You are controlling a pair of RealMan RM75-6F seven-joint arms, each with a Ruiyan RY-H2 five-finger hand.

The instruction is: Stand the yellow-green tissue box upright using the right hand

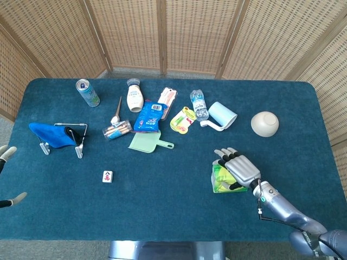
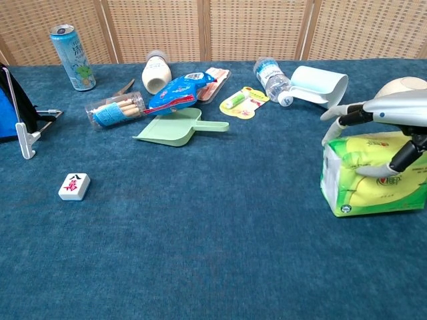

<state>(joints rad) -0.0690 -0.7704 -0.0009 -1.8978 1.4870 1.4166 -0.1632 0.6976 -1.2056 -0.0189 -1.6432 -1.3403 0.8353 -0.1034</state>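
The right robot hand grips the tissue box, fingers over its top. Its label is unreadable. The left robot hand is open at the counter edge.

I see my right hand gripping the yellow-green tissue box from above; the box rests on the blue table.

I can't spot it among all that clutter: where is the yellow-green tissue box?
The yellow-green tissue box sits near the table's right front, apart from the clutter, under the right robot hand, whose fingers wrap its top; the white bowl lies behind it.
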